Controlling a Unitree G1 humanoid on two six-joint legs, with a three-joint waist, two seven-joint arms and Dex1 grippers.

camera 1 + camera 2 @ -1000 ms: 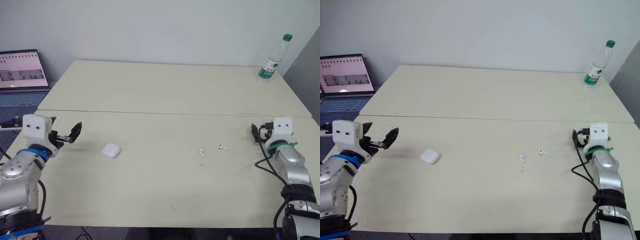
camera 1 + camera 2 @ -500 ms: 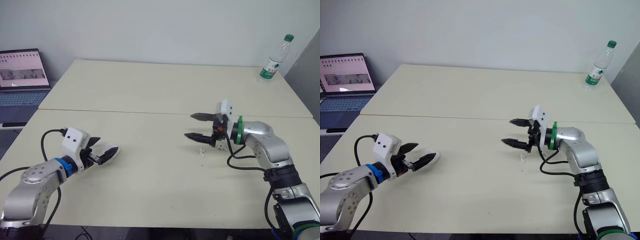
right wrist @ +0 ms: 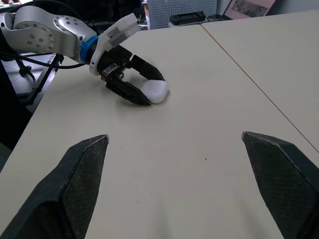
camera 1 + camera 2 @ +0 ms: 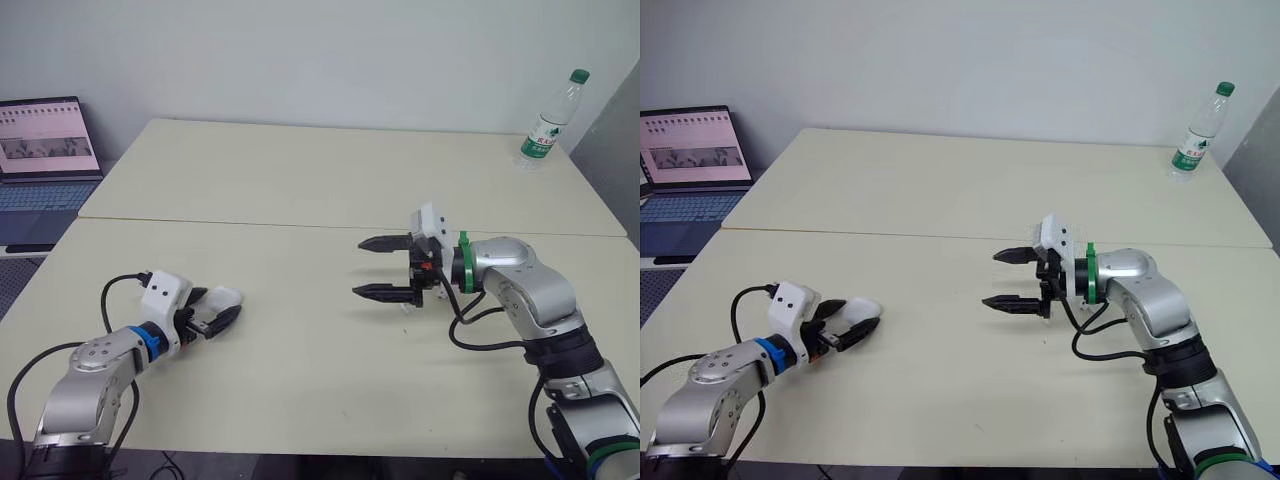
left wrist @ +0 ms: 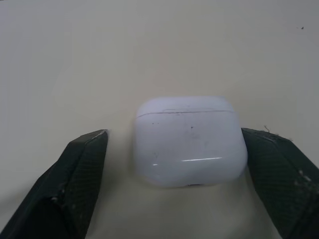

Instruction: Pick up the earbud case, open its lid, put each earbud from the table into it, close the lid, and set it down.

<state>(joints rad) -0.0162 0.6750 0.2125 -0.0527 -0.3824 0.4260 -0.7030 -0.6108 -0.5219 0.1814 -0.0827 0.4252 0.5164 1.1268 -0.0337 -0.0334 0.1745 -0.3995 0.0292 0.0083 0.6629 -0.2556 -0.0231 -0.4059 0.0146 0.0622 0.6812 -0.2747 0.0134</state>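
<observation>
The white earbud case (image 4: 224, 296) lies shut on the table at the left. My left gripper (image 4: 217, 304) is open and straddles it, one black finger on each side. In the left wrist view the case (image 5: 191, 141) sits between the fingers (image 5: 75, 184), close to one and a small gap from the other. My right gripper (image 4: 372, 268) hovers open above the table's middle, pointing left toward the case, nothing between its fingers. Its wrist view shows the left gripper (image 3: 133, 84) and the case (image 3: 155, 90) ahead. The right hand covers the spot where the earbuds lay.
A laptop (image 4: 45, 150) stands off the table's left edge. A water bottle (image 4: 548, 118) stands at the far right corner. A seam runs across the cream table (image 4: 300, 180).
My left gripper has slid forward so its fingers now flank the case. My right gripper has moved further left, past the earbuds' spot.
</observation>
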